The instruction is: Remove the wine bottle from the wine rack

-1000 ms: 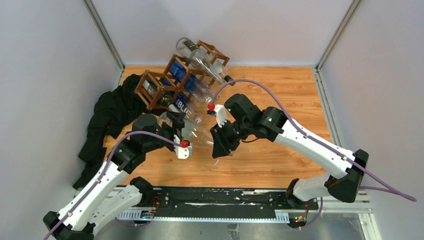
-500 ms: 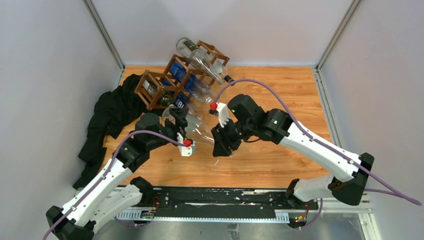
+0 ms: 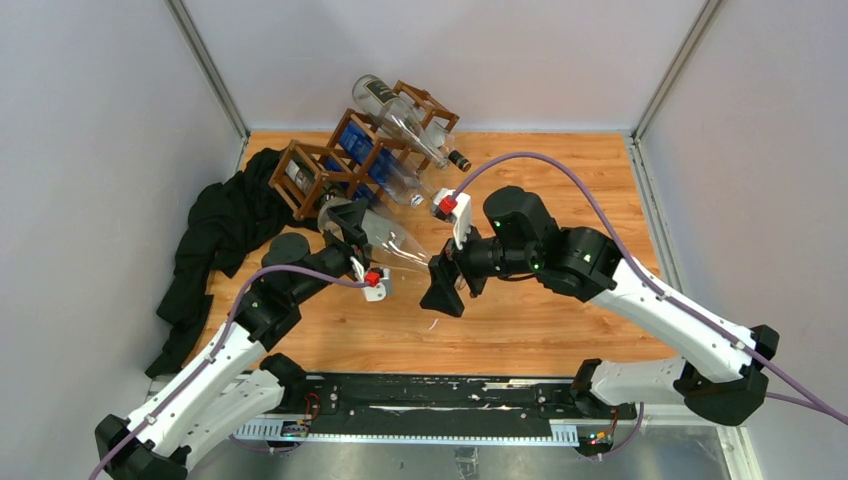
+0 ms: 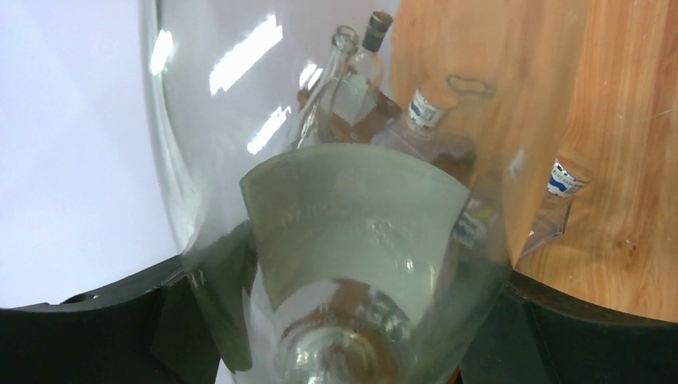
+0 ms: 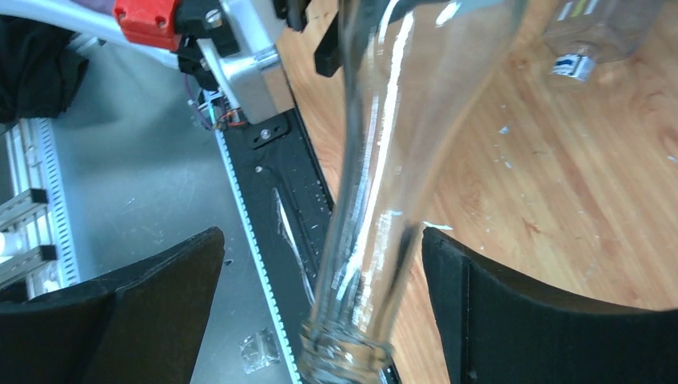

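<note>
The left gripper (image 3: 350, 230) is clamping the wine bottle (image 3: 395, 243) beside the wine rack (image 3: 340, 160) near the far-left corner of the tabletop (image 3: 560, 190); the right wrist view alone is showing the right gripper (image 5: 320, 296) gaping around its neck

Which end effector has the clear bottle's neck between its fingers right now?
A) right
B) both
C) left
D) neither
A: the right wrist view shows the clear wine bottle's neck running between the right end effector's fingers, with a gap on either side.
</note>
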Tool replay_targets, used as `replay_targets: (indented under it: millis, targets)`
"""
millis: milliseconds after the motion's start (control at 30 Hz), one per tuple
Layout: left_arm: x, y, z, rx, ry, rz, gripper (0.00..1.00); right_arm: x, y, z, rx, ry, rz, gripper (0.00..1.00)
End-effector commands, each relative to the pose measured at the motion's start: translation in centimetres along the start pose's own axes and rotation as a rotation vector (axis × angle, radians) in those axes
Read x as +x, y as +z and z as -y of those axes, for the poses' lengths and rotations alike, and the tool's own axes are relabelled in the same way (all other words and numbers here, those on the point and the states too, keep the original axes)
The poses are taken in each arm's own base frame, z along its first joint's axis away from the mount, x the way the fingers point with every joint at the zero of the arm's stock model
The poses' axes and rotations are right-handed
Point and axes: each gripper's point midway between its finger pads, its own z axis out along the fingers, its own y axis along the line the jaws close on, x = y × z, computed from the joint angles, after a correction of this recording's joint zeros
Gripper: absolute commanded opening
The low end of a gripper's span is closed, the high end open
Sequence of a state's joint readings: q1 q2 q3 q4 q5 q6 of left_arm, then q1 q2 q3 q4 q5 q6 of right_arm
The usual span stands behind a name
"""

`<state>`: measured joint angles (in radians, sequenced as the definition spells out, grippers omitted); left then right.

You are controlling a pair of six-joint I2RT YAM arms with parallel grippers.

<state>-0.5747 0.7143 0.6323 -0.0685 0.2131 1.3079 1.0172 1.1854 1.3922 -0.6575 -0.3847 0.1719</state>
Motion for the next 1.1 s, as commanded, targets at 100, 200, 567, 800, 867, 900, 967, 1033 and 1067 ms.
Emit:
replay_targets:
  millis: [100, 200, 567, 800, 867, 900, 967, 1033, 1067]
  targets:
    - [-3.0, -2.6, -7.4, -0.296, 0.077, 0.104, 0.0, -3.8, -3.8, 1.2, 0.159, -0.064, 0.163, 0.98]
    - [-3.0, -3.0, -7.9, -0.315, 0.001, 0.107, 0.0, -4.9, -5.1, 1.7, 0.212, -0.073, 0.231, 0.99]
    - [-5.6, -4.1, -10.8, -0.345, -0.408, 0.246, 0.0, -9.7, -9.0, -1.1, 0.129, -0.166, 0.559, 1.0]
    - [-6.7, -3.0, -7.8, -0.111, -0.647, 0.236, 0.0, -11.3, -8.0, -1.5, 0.094, -0.191, 0.604, 1.0]
    - [-6.9, -2.9, -6.8, -0.051, -0.7, 0.228, 0.0, -12.2, -7.6, -1.6, 0.081, -0.199, 0.63, 1.0]
    - [-7.2, -2.9, -6.1, -0.018, -0.723, 0.228, 0.0, -12.5, -7.0, -1.6, 0.076, -0.2, 0.631, 1.0]
    - [-7.3, -3.0, -5.0, 0.032, -0.757, 0.219, 0.0, -13.4, -6.3, -1.5, 0.071, -0.204, 0.642, 0.99]
    - [-7.3, -3.0, -4.1, 0.063, -0.785, 0.204, 0.0, -14.4, -5.9, -1.6, 0.066, -0.21, 0.664, 0.98]
    - [-7.3, -3.0, -3.8, 0.078, -0.793, 0.2, 0.0, -14.8, -5.6, -1.5, 0.068, -0.21, 0.67, 0.96]
